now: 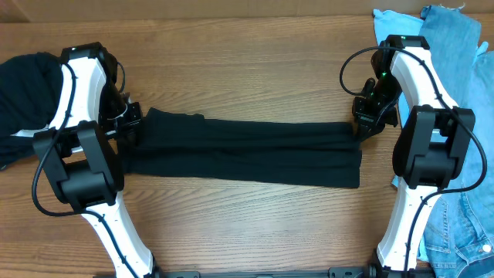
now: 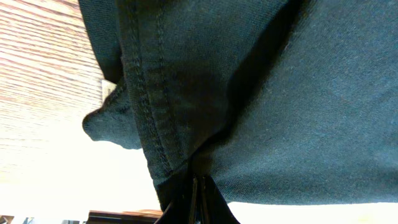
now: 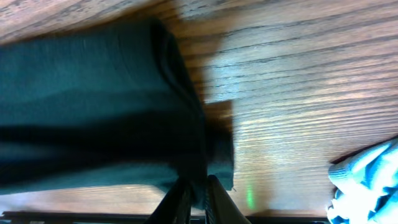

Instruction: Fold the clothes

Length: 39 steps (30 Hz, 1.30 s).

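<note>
The black T-shirt lies folded into a long band across the middle of the table. My left gripper is shut on its left end; the left wrist view shows the stitched hem pinched between the fingers. My right gripper is opening at its right end; the right wrist view shows the fabric at the fingers. Another black garment is heaped at the far left. Light-blue and denim-blue garments lie at the far right.
The wooden table extends behind and in front of the shirt. A corner of the light-blue garment shows in the right wrist view. More denim lies at the front right beside my right arm.
</note>
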Tool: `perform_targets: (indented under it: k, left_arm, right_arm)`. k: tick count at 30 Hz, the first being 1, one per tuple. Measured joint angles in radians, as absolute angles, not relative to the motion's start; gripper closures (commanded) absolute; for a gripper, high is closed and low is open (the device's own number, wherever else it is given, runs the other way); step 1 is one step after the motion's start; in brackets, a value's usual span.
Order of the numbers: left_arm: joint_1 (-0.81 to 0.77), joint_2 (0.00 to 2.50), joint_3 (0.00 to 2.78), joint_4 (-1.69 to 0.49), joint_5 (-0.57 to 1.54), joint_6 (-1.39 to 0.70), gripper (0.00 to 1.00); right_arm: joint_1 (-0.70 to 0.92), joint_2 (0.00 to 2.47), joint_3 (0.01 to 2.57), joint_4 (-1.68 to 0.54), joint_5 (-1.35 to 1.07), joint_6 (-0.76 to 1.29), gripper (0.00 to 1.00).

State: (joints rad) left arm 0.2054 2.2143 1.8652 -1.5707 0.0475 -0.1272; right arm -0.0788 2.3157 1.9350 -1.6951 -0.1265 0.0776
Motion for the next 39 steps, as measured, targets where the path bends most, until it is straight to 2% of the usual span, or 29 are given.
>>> perform_targets:
  k: [2, 4, 6, 8, 12, 14, 17, 21, 26, 30, 31, 32, 39]
  left_arm:
    - [0.205, 2.214, 1.865, -1.57, 0.046, -0.127, 0.91]
    - [0.205, 2.214, 1.865, -1.569, 0.044, -0.124, 0.73]
    - [0.206, 2.214, 1.865, -1.568, 0.033, -0.123, 0.72]
    - [0.206, 2.214, 1.865, -1.569, 0.028, -0.12, 0.59]
    - [0.206, 2.214, 1.865, -1.576, 0.024, -0.117, 0.59]
    - [0.206, 2.214, 1.865, -1.576, 0.024, -0.117, 0.59]
    - [0.206, 2.214, 1.865, -1.576, 0.024, -0.117, 0.59]
    - [0.206, 2.214, 1.865, -1.57, 0.03, -0.109, 0.55]
    - [0.206, 2.214, 1.91, -1.57, 0.112, -0.066, 0.53]
    - [0.205, 2.16, 1.971, -1.522, 0.174, -0.048, 0.44]
    - [0.203, 2.142, 1.978, -1.501, 0.196, -0.046, 0.38]
    - [0.197, 2.12, 1.985, -1.481, 0.22, -0.041, 0.23]
    - [0.028, 2.101, 1.991, -1.395, 0.291, -0.005, 0.23]
  right_arm:
    - [-0.079, 2.316, 1.931, -1.695, -0.123, 0.078, 0.88]
    - [-0.079, 2.316, 1.921, -1.693, -0.123, 0.078, 0.86]
    - [-0.079, 2.316, 1.907, -1.688, -0.121, 0.078, 0.85]
    - [-0.079, 2.316, 1.9, -1.683, -0.116, 0.078, 0.77]
    - [-0.08, 2.316, 1.894, -1.681, -0.096, 0.078, 0.74]
    - [-0.08, 2.316, 1.894, -1.68, -0.092, 0.077, 0.67]
    - [-0.08, 2.316, 1.894, -1.679, -0.089, 0.078, 0.66]
    - [-0.08, 2.316, 1.893, -1.625, -0.091, 0.077, 0.63]
    - [-0.081, 2.287, 1.919, -1.565, -0.108, 0.078, 0.6]
    - [-0.084, 2.148, 1.95, -1.547, -0.116, 0.078, 0.59]
    - [-0.084, 2.117, 1.955, -1.547, -0.116, 0.078, 0.59]
    - [-0.084, 2.064, 1.965, -1.552, -0.117, 0.078, 0.59]
    - [-0.084, 2.064, 1.965, -1.558, -0.127, 0.078, 0.58]
